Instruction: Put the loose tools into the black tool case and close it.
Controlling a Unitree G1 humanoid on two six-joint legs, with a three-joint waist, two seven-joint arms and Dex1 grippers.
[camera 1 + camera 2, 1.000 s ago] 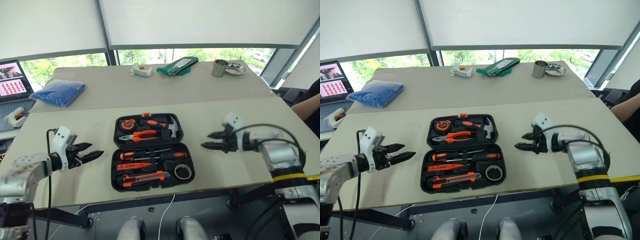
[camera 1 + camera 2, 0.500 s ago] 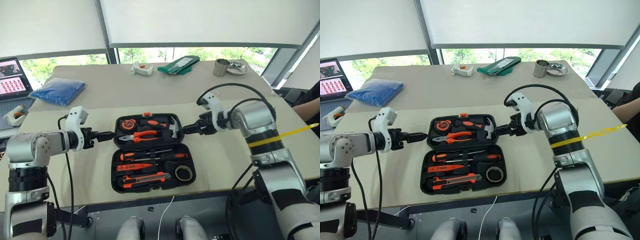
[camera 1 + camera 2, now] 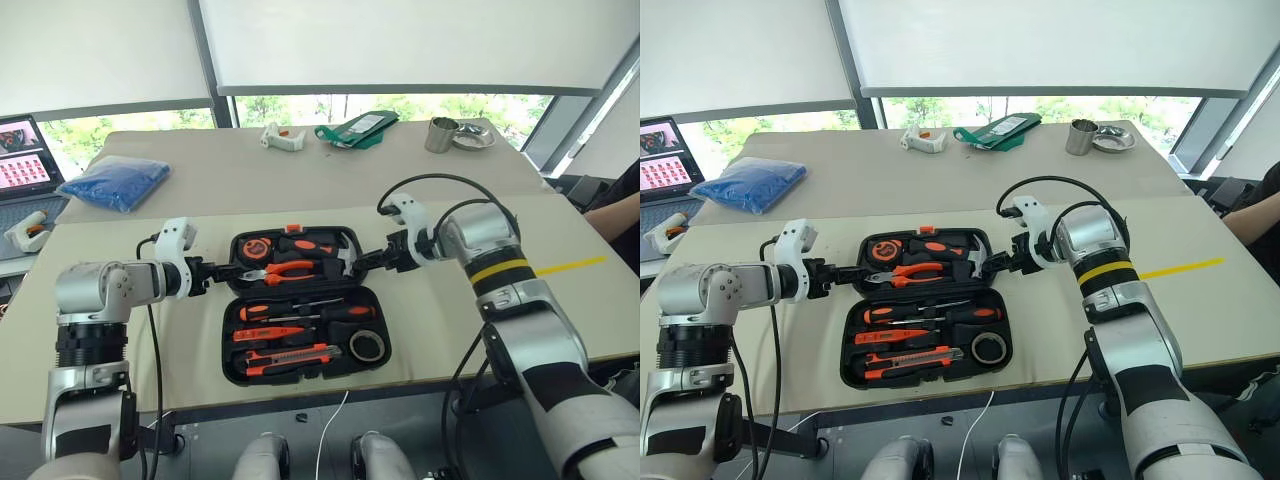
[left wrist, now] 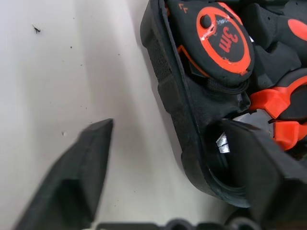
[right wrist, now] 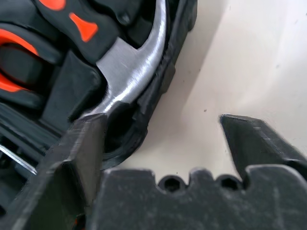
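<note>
The case (image 3: 303,304) lies open flat on the bench (image 3: 480,330), between the two grippers. Its near half holds the screwdrivers (image 3: 300,309), the knife (image 3: 290,353) and the tape roll (image 3: 367,344), each seated in a recess; the far half holds the tape measure (image 3: 254,249), pliers (image 3: 285,270) and hammer (image 3: 340,255). No tool lies loose on the bench around it, so I judge the packing done and the closing step in hand.

The left gripper (image 3: 222,270) sits at the far half's left edge, jaws apart: in the left wrist view one finger (image 4: 81,167) rests outside over the bench, the other (image 4: 261,163) reaches inside the rim by the tape measure, so the case wall stands between them. The right gripper (image 3: 368,258) mirrors it at the right edge, jaws also apart, one finger (image 5: 79,158) inside by the hammer head, the other (image 5: 259,139) outside. Neither has pinched the wall yet.

The next move, as I see it, calls for both grippers to nip the rim together, then swing the far half up and over toward the near half evenly, so the hinge does not twist and the tools stay seated.

The tape measure's round face reads "3m".
</note>
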